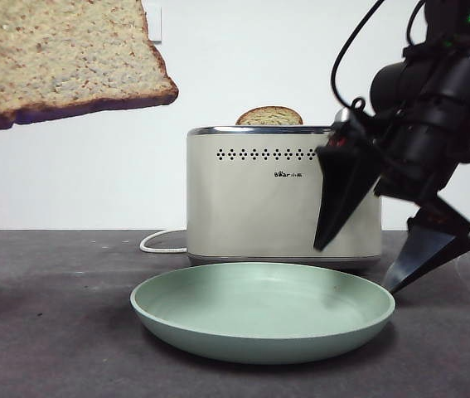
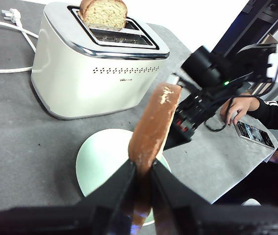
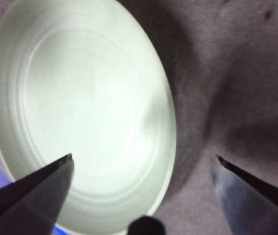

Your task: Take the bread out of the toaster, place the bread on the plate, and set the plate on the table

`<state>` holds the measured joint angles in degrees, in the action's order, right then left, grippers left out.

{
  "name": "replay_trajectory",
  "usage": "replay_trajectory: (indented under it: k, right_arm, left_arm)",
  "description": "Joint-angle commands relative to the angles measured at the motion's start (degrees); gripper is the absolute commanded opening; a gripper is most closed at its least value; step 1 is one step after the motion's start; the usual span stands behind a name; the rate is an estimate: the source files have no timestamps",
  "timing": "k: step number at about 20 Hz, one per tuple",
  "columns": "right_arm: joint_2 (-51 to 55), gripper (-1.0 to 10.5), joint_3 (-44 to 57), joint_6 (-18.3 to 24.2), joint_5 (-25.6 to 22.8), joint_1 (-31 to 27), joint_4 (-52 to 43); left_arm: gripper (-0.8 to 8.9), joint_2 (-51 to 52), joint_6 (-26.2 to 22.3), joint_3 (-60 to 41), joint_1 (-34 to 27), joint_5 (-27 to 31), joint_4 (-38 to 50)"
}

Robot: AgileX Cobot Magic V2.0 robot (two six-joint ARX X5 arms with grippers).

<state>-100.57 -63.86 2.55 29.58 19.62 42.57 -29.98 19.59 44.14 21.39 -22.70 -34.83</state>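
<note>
1. Bread (image 1: 69, 54) held aloft at about 10 o'clock in the front view, well above the table (image 1: 44, 332) and off to the side of the plate (image 1: 264, 311); already out of the toaster (image 1: 284, 195).
2. Left gripper (image 2: 142, 171) clamped narrow on the slice's crust edge in the left wrist view, long axis of the slice running straight out from the fingers, plate lying below and beyond it.
3. Plate resting on the table just in front of the toaster, bare; a second slice (image 1: 269, 116) poking from a toaster slot.
4. Right gripper (image 1: 388, 265) at about 3 o'clock in the front view, spread wide, one jaw over the plate's inside and the other outside its rim; straddling the rim rather than gripping it, touching nothing as far as can be told.
5. Judged next: closing of the right gripper on the plate's rim and lifting of the plate off the table, the bread staying up in the left gripper. Left arm the one carrying; right nearer the plate, placed for a rim grasp.
6. Risk: slice held by one edge only, liable to swing or land on the rim.
</note>
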Motion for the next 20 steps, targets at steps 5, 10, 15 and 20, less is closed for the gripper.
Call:
replay_trajectory:
  k: [5, 10, 15, 20]
  right_arm:
    - [-1.97, 0.6, -0.04, -0.15, -0.15, 1.51, -3.67]
    - [-1.97, -0.1, -0.04, -0.33, -3.65, 1.49, -3.78]
    - [1.84, -0.1, -0.07, -3.61, -3.89, 2.32, -5.22]
    - [13.42, -0.1, -0.07, -7.76, -4.52, 4.66, -6.60]
  left_arm:
    - [-0.06, 0.20, 0.37, -0.09, 0.00, -0.24, 0.50]
    - [-0.06, 0.20, 0.66, -0.09, 0.00, -0.77, 0.48]
    - [-0.07, 0.20, 1.60, -0.09, -0.02, -5.38, 0.52]
    - [-0.07, 0.20, 3.65, -0.07, -0.02, -11.26, 1.73]
